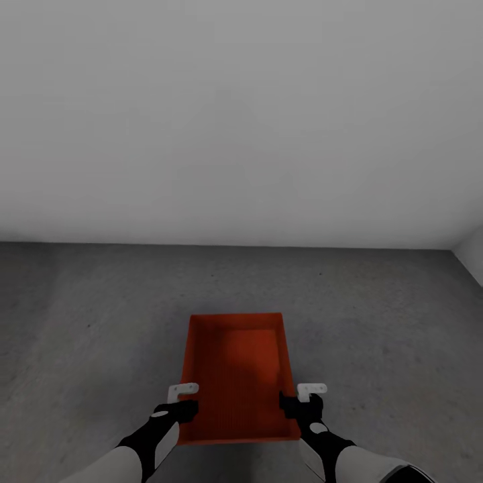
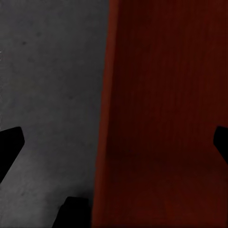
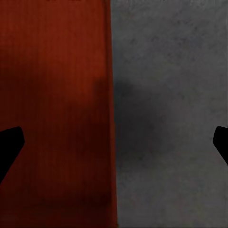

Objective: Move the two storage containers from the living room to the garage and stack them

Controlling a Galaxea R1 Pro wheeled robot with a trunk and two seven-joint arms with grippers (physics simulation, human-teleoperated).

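Both forearms reach in from the bottom edge of the head view, the nearest things to the camera, and between them sits one red-orange storage container [image 1: 238, 376], open-topped and with nothing inside it. It lies at about 6 o'clock in that view, its long axis pointing toward 12 o'clock.

Largest of all is the plain white wall [image 1: 241, 114], which takes up the upper half of the head view from 9 o'clock through 12 to 3. Below it the grey mottled floor [image 1: 87, 322] spreads outward around the container. A second wall [image 1: 471, 258] meets the first in a corner at about 3 o'clock.

At the container's long side toward 9 o'clock is the left gripper [image 1: 180, 402], and the right gripper [image 1: 303, 400] is at the side toward 3 o'clock. Each straddles its wall near the end closest to the robot.

From the left wrist view, the left gripper's dark fingertips [image 2: 10, 145] stand wide apart, one over concrete, one over the red interior, with the wall between them. So too in the right wrist view: fingertips [image 3: 10, 142] spread, the wall between. Whether any pad touches the wall cannot be told.
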